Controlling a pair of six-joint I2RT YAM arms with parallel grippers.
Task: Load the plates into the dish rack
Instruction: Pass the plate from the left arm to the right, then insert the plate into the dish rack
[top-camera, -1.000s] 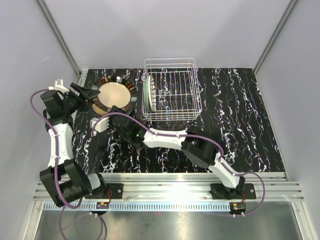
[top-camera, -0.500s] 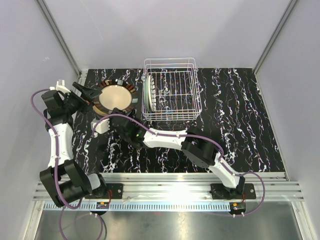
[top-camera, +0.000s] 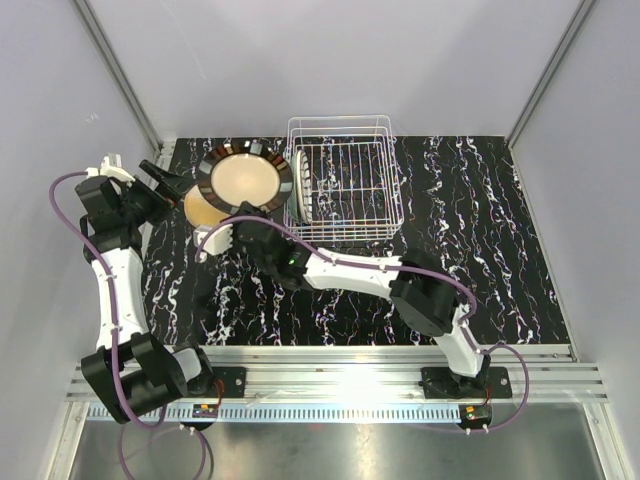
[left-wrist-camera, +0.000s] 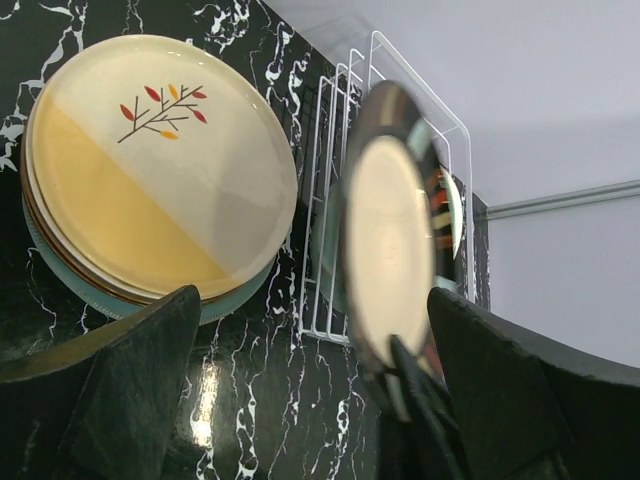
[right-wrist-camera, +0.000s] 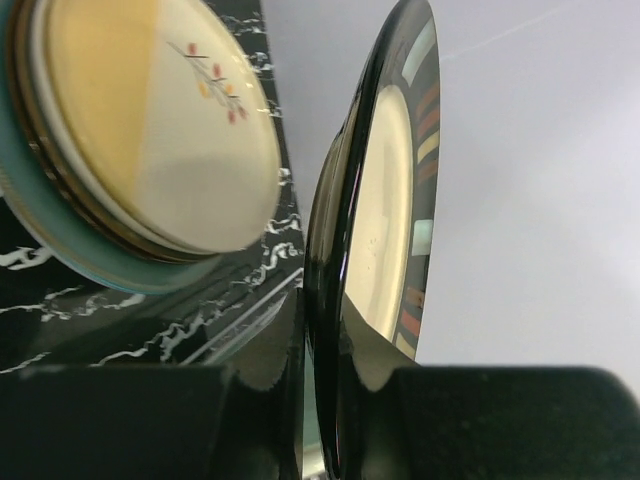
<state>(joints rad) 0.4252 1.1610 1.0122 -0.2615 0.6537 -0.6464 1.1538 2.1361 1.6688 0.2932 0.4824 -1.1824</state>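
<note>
So far two plates stand on edge at the left end of the dish rack (top-camera: 345, 200); the other slots look bare. Early in the job.

Third plate in transit: the dark plate (top-camera: 250, 178), cream centre and coloured bars on the rim, is off the stack and tipped towards upright, between the stack and the rack's left wall, not yet over the wires.

Right gripper (right-wrist-camera: 345, 385) is clamped on the dark plate's lower rim. Its wrist view shows the rim edge-on, running up between the two fingers, one finger on each face.

Left gripper (top-camera: 170, 185) hangs beside the stack with jaws spread wide and nothing between them. From its wrist view the dark plate stands ahead of that gap, apart from both fingers (left-wrist-camera: 140, 380).

Stack of plates (left-wrist-camera: 150, 180) lies flat on the table left of the rack: leaf-motif plate on top, a brown-rimmed one under it, a pale green one lowest. Exact count not readable. All of these are left to load.
</note>
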